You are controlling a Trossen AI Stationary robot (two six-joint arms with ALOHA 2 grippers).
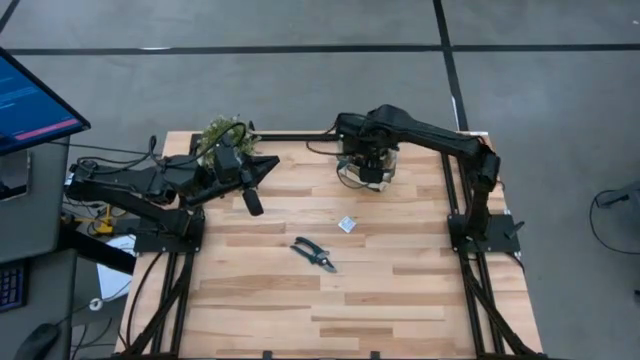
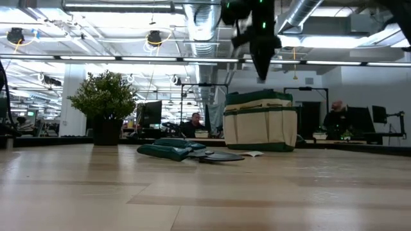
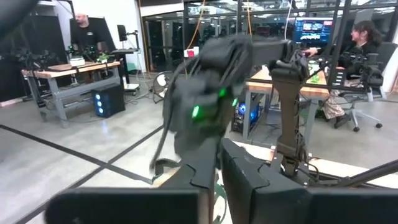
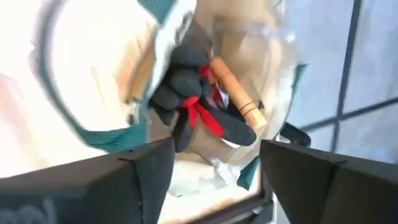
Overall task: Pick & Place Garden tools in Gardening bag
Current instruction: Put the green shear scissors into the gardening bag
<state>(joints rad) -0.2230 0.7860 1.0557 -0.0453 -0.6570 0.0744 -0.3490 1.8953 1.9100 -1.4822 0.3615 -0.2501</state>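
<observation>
Nearest the front edge of the pale wooden slatted table (image 1: 330, 300), the dark-handled pruning shears (image 1: 313, 254) lie flat and alone, their long axis running on a diagonal, one end toward the left arm's side and the other toward the front edge. A tiny white square packet (image 1: 347, 224) sits just beyond them and is no part of the job.

Farther back on the left, the left gripper (image 1: 252, 200) hangs over the table with its dark fingers (image 3: 239, 180) pressed together, holding nothing that can be seen. It sits beside the bushy green potted plant (image 1: 226, 134) at the back-left corner.

At the back, right of centre, the right gripper (image 1: 372, 172) is poised directly above the small round tan fabric gardening bag with green trim (image 2: 260, 120), its jaws spread wide and empty. Its wrist camera looks straight down into the bag's mouth, where a red-and-black item (image 4: 198, 107) and a wooden tool handle (image 4: 233, 92) already rest inside.

The shears look like the one tool not yet bagged. They lie between the two arms, forward of both. The left gripper appears somewhat nearer them, while the right would need to come forward and toward the centre. Either gripper would likely have to turn its jaws across that diagonal axis to close on the shears.
</observation>
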